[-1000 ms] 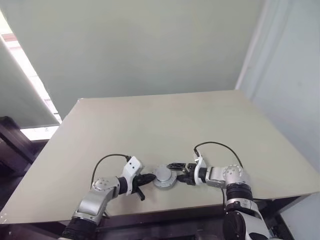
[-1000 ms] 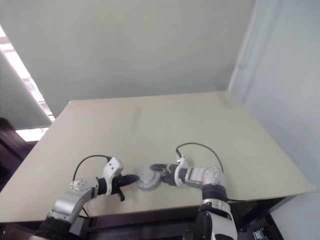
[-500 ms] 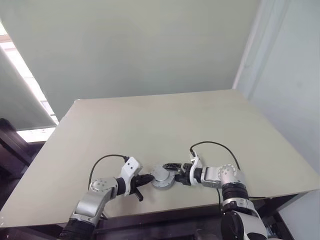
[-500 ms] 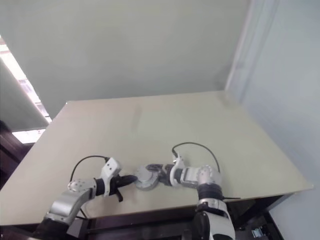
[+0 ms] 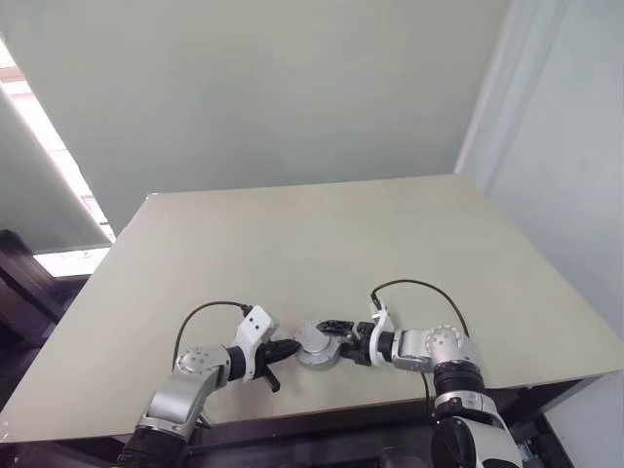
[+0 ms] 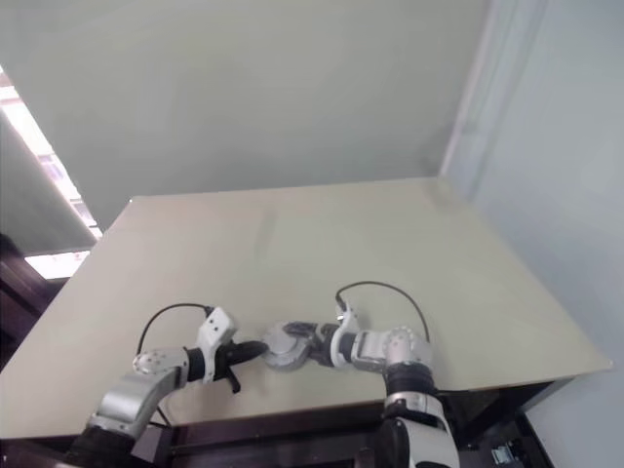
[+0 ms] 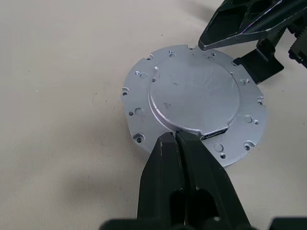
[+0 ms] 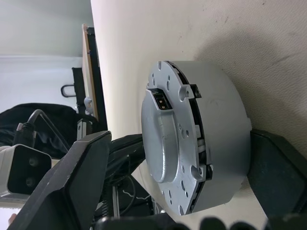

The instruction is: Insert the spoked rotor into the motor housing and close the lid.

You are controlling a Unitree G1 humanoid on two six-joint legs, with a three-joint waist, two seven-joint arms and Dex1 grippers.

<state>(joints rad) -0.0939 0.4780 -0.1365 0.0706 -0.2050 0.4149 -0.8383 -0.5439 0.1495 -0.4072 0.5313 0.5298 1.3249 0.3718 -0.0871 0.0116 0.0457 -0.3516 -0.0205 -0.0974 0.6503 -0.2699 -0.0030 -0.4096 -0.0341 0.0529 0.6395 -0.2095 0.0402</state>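
The motor housing (image 5: 317, 344), a round silver puck, stands near the table's front edge with the lid (image 7: 194, 96) lying on top, a flat silver plate with small holes and a raised round centre. My left gripper (image 7: 175, 135) is shut, with its tips against the rim of that raised centre. From the other side my right gripper (image 8: 180, 136) stands open with one finger on each side of the housing's wall (image 8: 220, 110). One of the right fingers (image 7: 230, 24) hangs over the lid's far edge. The spoked rotor is hidden.
The beige table (image 5: 322, 244) stretches bare behind the housing to a pale wall. Its front edge runs just in front of both wrists. Black cables loop over each forearm, such as the left cable (image 5: 200, 312).
The camera has shifted slightly. The left gripper and the housing stand as before, but the right gripper has moved slightly toward the front.
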